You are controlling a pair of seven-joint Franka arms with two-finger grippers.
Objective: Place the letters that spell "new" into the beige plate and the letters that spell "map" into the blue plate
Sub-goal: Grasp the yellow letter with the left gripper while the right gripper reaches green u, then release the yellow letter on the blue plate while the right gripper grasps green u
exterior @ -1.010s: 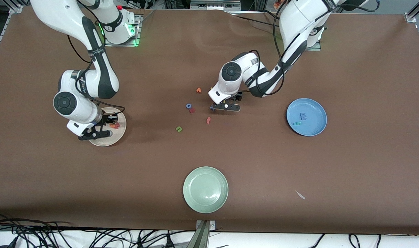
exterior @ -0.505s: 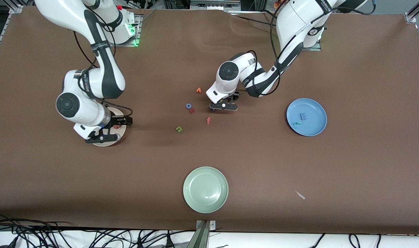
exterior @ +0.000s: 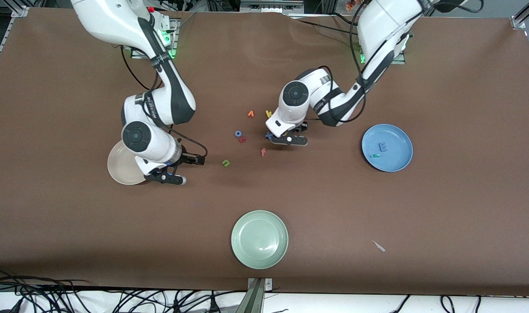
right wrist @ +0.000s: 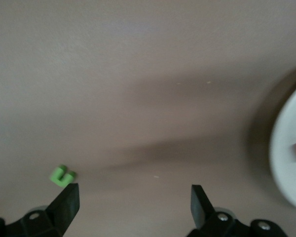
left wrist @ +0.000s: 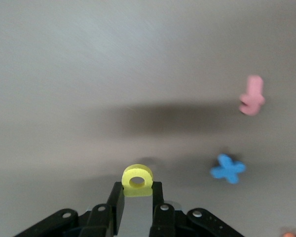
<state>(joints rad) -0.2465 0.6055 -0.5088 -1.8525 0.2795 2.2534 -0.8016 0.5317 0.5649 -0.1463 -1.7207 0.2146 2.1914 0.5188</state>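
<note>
Yellow letter now pinched in the left gripper, bound for the blue plate; right gripper, wide and empty, has left the beige plate toward the green "n".

The tabletop wears a matt brown, cloth-like cover. The pale green plate has a smooth, faintly glossy glaze; the blue plate looks duller. The yellow letter looks like soft, matt foam.
</note>
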